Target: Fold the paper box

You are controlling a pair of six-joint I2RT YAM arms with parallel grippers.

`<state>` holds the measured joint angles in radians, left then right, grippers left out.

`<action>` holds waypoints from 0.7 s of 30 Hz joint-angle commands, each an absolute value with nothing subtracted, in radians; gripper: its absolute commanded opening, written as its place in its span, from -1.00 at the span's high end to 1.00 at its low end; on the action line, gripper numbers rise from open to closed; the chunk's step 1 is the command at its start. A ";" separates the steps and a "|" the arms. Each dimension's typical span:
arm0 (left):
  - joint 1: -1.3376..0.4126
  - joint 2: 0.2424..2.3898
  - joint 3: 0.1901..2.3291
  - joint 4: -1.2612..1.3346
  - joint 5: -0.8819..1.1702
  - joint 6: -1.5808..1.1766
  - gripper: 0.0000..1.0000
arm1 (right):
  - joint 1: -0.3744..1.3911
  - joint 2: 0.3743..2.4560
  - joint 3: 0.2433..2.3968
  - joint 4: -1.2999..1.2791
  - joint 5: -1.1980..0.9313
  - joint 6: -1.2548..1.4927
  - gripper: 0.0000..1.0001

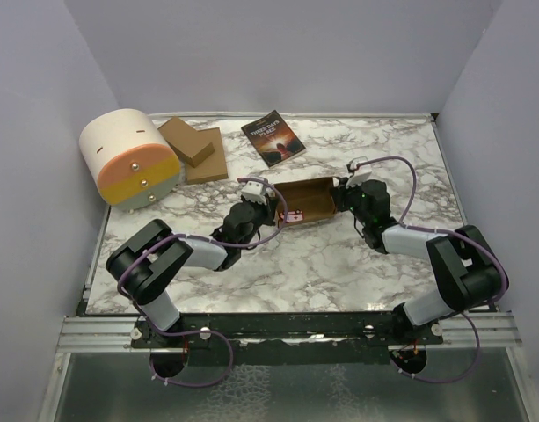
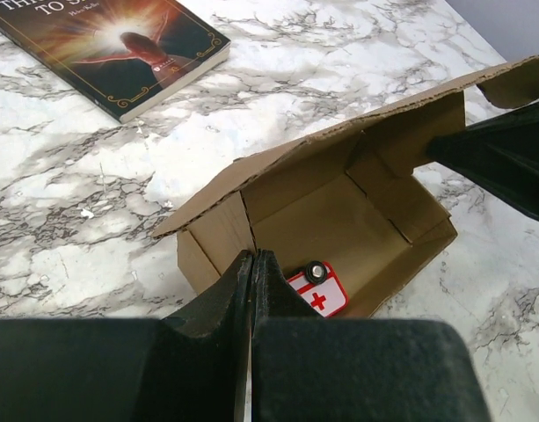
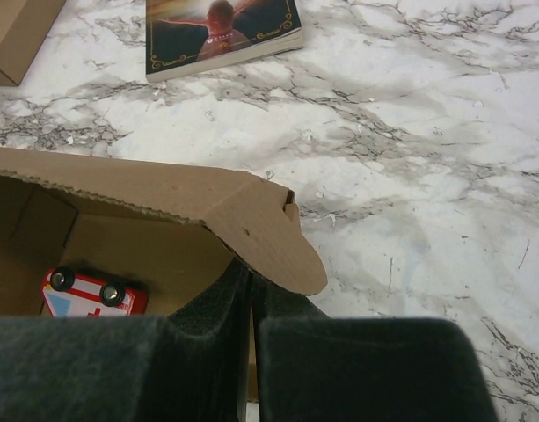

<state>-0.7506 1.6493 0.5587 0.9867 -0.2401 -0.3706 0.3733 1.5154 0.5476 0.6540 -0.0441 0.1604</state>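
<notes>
L gripper [image 2: 253, 262] fingers pressed together, tips at near end wall of paper box [image 2: 339, 211]; R gripper [image 3: 251, 281] likewise closed, tips under box's rounded flap. Box sits open-topped mid-frame in top view, btwn both arms, w/ red/white toy car [image 2: 316, 288] inside; book [image 1: 273, 138] upper centre

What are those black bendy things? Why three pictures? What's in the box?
They are two robot arms bolted to a marble table. One picture looks down from above; the other two come from cameras on each arm's wrist. Each arm ends in a pincer. The left pincer and right pincer are both shut, one at each end of the open paper box. I can't tell whether they pinch cardboard. A little red-and-white toy car lies inside. Also there: a book, flat cardboard pieces and a round cream-and-orange container.
</notes>
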 commanded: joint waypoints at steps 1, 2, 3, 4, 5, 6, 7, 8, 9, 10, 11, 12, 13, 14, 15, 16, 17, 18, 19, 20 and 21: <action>-0.764 1.628 0.535 0.990 -0.238 -0.393 1.00 | 0.388 1.498 0.531 0.587 -0.097 0.162 0.97; -0.764 1.626 0.532 0.991 -0.239 -0.392 1.00 | 0.387 1.495 0.532 0.584 -0.098 0.162 0.97; -0.764 1.627 0.530 0.991 -0.239 -0.394 1.00 | 0.388 1.496 0.533 0.578 -0.096 0.163 0.94; -0.764 1.625 0.528 0.991 -0.239 -0.394 1.00 | 0.388 1.495 0.536 0.568 -0.093 0.167 0.91; -0.764 1.625 0.526 0.991 -0.239 -0.394 1.00 | 0.388 1.496 0.539 0.557 -0.091 0.171 0.89; -0.764 1.624 0.526 0.990 -0.239 -0.395 1.00 | 0.388 1.495 0.540 0.550 -0.090 0.174 0.87; -0.765 1.626 0.526 0.990 -0.239 -0.395 1.00 | 0.388 1.494 0.541 0.542 -0.089 0.177 0.86; -0.764 1.626 0.525 0.990 -0.239 -0.396 1.00 | 0.388 1.493 0.541 0.535 -0.088 0.179 0.86; -0.764 1.627 0.523 0.988 -0.239 -0.397 1.00 | 0.388 1.489 0.540 0.533 -0.087 0.181 0.86; -0.765 1.629 0.522 0.989 -0.239 -0.399 1.00 | 0.388 1.486 0.539 0.533 -0.087 0.181 0.85; -0.765 1.631 0.520 0.989 -0.239 -0.399 1.00 | 0.388 1.482 0.540 0.531 -0.086 0.181 0.85; -0.767 1.631 0.519 0.990 -0.240 -0.401 1.00 | 0.388 1.481 0.541 0.529 -0.083 0.182 0.85; -0.766 1.634 0.518 0.991 -0.241 -0.401 1.00 | 0.388 1.480 0.542 0.525 -0.080 0.184 0.85; -0.766 1.634 0.517 0.991 -0.241 -0.401 1.00 | 0.388 1.479 0.544 0.520 -0.075 0.187 0.84; -0.767 1.635 0.517 0.993 -0.241 -0.402 1.00 | 0.388 1.478 0.545 0.513 -0.071 0.191 0.84; -0.767 1.636 0.516 0.993 -0.242 -0.402 1.00 | 0.388 1.479 0.548 0.507 -0.067 0.194 0.83; -0.768 1.635 0.515 0.992 -0.242 -0.402 1.00 | 0.388 1.478 0.549 0.501 -0.064 0.196 0.83; -0.768 1.635 0.515 0.992 -0.244 -0.402 1.00 | 0.388 1.476 0.552 0.498 -0.059 0.197 0.80; -0.770 1.636 0.515 0.992 -0.244 -0.401 1.00 | 0.388 1.475 0.555 0.493 -0.054 0.199 0.76; -0.769 1.635 0.516 0.990 -0.245 -0.399 1.00 | 0.388 1.473 0.560 0.486 -0.047 0.201 0.73; -0.770 1.635 0.517 0.990 -0.245 -0.399 1.00 | 0.388 1.471 0.564 0.479 -0.039 0.202 0.68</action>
<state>-0.7597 1.6447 0.5266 0.9939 -0.2401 -0.3866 0.3794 1.4956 0.5476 0.5327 -0.0589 0.1825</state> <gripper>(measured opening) 0.013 0.117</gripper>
